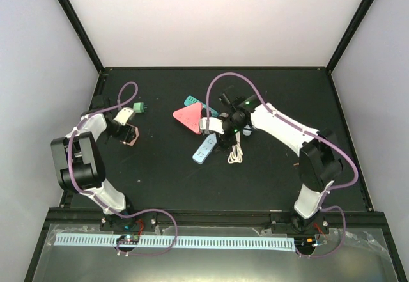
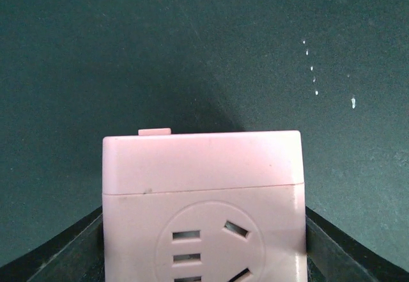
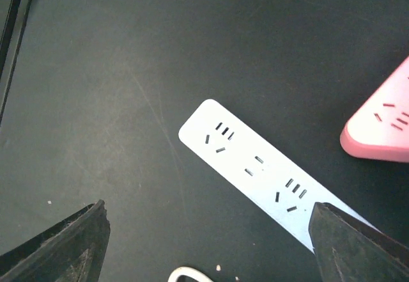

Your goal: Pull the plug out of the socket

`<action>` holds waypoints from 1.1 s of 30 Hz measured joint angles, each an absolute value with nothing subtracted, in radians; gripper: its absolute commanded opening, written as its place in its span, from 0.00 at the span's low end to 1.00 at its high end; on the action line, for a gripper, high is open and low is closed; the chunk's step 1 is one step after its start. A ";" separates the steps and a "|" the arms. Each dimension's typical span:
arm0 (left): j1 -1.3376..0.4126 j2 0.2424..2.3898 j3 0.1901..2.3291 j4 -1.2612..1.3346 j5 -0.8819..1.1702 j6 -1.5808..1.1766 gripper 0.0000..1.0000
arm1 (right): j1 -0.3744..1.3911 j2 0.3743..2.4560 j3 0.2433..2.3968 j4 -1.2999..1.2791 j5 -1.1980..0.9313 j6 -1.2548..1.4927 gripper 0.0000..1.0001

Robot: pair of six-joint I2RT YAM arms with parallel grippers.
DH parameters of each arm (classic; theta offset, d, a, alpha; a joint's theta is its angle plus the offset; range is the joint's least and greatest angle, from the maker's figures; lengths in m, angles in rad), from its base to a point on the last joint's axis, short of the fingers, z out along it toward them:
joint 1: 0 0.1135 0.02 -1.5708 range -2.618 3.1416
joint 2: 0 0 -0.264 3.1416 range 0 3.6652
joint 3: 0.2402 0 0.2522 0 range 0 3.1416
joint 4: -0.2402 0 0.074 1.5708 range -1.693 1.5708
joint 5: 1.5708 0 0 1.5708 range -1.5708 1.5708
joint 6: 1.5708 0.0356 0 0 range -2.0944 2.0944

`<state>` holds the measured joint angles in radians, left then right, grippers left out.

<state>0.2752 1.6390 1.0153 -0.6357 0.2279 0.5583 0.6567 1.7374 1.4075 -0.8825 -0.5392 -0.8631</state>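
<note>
Ok, left hand (image 2: 204,231) is clamped on the pale pink plastic cube socket (image 2: 201,180). Its dark fingers (image 2: 57,259) press against both side walls, and the socket face points at the wrist camera with the visible slots bare. The small green plastic plug (image 1: 139,108) sits at the back-left of the black desk (image 1: 166,180), just beside that hand's tip. The top view is too small to tell whether its pins are seated in the cube's far side or already free. Right hand (image 3: 208,213) is spread wide and holds nothing. It hovers over the pale flat power strip (image 3: 255,167) next to the pink rounded-triangle socket hub (image 3: 383,128), well apart from the plug. My read: the pull isn't confirmed done. To do it well, left should pin the cube firm and low. Right should cross over, pinch the green body on its flat sides and pull straight along the pin axis. No twisting, or the cube will likely pivot in the grip. Room: bare desk between the two clusters gives a clean lane. The black frame rail (image 1: 96,96) on the left runs close to the plug side, so pull toward centre, not outward.
</note>
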 measured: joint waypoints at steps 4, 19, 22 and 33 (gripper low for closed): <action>0.276 1.639 1.026 -0.641 0.229 0.558 0.81 | 0.669 1.794 1.482 -0.965 -0.509 -0.997 0.91; 0.277 1.631 1.044 -0.679 0.259 0.558 0.99 | 0.776 1.969 1.581 -1.022 -0.353 -1.216 0.90; 0.277 1.608 1.050 -0.702 0.271 0.558 0.99 | 0.788 1.987 1.580 -1.009 -0.323 -1.237 0.90; 0.281 1.475 1.091 -0.783 0.336 0.562 0.99 | 0.817 2.048 1.583 -0.921 -0.220 -1.282 0.90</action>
